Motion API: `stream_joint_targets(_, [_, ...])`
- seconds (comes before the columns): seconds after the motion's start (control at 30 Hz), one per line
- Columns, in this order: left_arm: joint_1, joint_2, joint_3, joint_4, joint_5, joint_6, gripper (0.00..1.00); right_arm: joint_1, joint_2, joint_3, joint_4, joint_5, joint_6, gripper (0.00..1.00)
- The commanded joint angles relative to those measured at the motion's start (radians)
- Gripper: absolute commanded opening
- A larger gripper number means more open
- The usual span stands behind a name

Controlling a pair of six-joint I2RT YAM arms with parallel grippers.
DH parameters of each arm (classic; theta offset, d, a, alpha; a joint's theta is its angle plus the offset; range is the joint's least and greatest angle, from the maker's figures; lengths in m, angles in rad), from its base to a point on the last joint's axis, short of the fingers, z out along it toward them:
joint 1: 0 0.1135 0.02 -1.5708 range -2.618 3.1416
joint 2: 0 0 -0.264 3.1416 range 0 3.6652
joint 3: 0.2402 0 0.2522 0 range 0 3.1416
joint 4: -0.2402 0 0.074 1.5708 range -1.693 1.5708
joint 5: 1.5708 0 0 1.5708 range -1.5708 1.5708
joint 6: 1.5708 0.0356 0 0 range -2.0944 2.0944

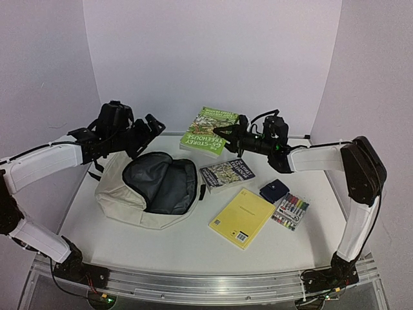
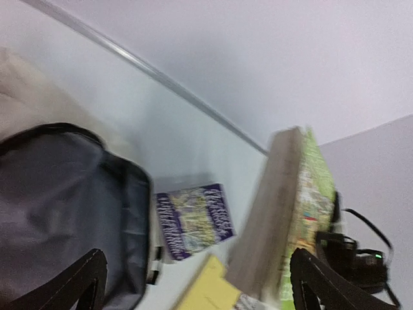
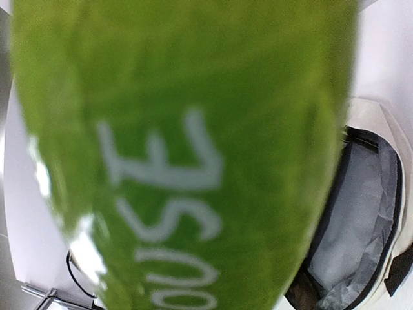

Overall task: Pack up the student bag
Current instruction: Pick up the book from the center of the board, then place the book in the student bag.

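The student bag (image 1: 116, 194) lies at the left of the table, a cream backpack with its grey-lined mouth (image 1: 162, 184) wide open. Just beyond its far edge hovers my left gripper (image 1: 153, 128), open and holding nothing; in its wrist view the bag is at the left edge. A green book (image 1: 208, 129) is raised off the table and tilted, with my right gripper (image 1: 227, 137) shut on its right edge. The book's cover (image 3: 181, 148) fills the right wrist view and hides those fingers. The bag (image 3: 361, 219) shows past it.
A purple-edged book (image 1: 226, 174) lies right of the bag. A yellow notepad (image 1: 242, 217), a navy pouch (image 1: 274, 190) and a pack of markers (image 1: 290, 211) lie further right. White walls close in the back and sides.
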Motion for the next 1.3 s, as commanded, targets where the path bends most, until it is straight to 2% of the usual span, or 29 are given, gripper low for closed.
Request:
stream_joint_targets(0.0, [0.08, 0.018, 0.034, -0.391, -0.125, 0.12, 0.99, 0.009, 0.001, -0.002, 0.225, -0.039, 0.054, 0.0])
stream_joint_targets(0.27, [0.184, 0.109, 0.122, -0.525, -0.203, 0.257, 0.97, 0.055, 0.093, 0.006, 0.273, -0.045, 0.061, 0.0])
stream_joint_targets(0.53, [0.267, 0.269, 0.245, -0.569, -0.078, 0.384, 0.85, 0.084, 0.169, 0.019, 0.277, -0.047, 0.052, 0.0])
stream_joint_targets(0.77, [0.272, 0.421, 0.331, -0.601, -0.026, 0.437, 0.83, 0.093, 0.203, 0.029, 0.276, -0.056, 0.038, 0.0])
stream_joint_targets(0.9, [0.238, 0.433, 0.358, -0.635, -0.123, 0.44, 0.81, 0.093, 0.211, 0.027, 0.274, -0.059, 0.036, 0.0])
stream_joint_targets(1.07, [0.112, 0.388, 0.418, -0.699, -0.296, 0.485, 0.77, 0.093, 0.217, 0.008, 0.264, -0.056, 0.039, 0.0])
stream_joint_targets(1.17, [0.057, 0.386, 0.467, -0.731, -0.283, 0.517, 0.71, 0.093, 0.223, 0.001, 0.255, -0.051, 0.034, 0.0])
stream_joint_targets(1.27, [0.033, 0.41, 0.499, -0.755, -0.208, 0.534, 0.65, 0.093, 0.226, -0.004, 0.245, -0.045, 0.028, 0.0])
